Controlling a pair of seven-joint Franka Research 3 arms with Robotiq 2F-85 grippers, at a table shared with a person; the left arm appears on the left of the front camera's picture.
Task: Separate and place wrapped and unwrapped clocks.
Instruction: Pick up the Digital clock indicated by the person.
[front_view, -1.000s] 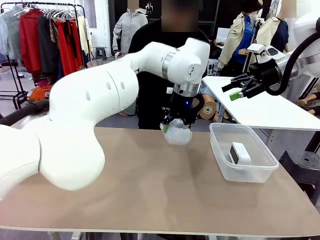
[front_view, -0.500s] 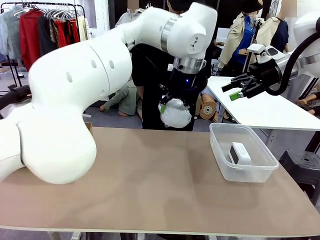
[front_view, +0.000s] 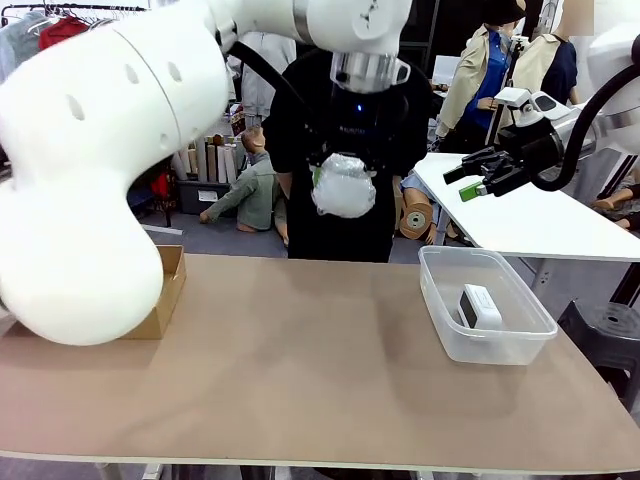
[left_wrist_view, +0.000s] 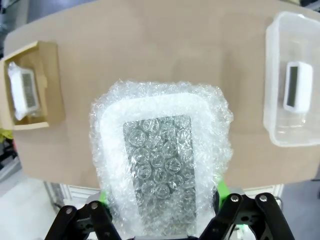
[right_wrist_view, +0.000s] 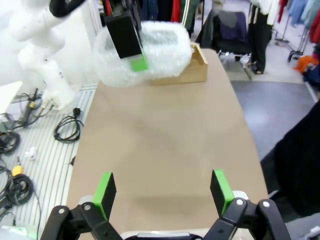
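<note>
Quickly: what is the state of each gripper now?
Left gripper: closed on the bubble-wrapped clock, held above the table.
Right gripper: open, holding nothing.

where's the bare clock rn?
Front view: the bare clock lies in the clear tub at the table's right side, below the open right gripper.

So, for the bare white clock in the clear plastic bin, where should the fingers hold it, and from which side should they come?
Probably from straight above. The bare clock lies low inside the clear bin, whose walls block any sideways approach. Close the fingers across its two long edges, the narrow way, near the middle; its smooth rounded body offers no handle.
</note>
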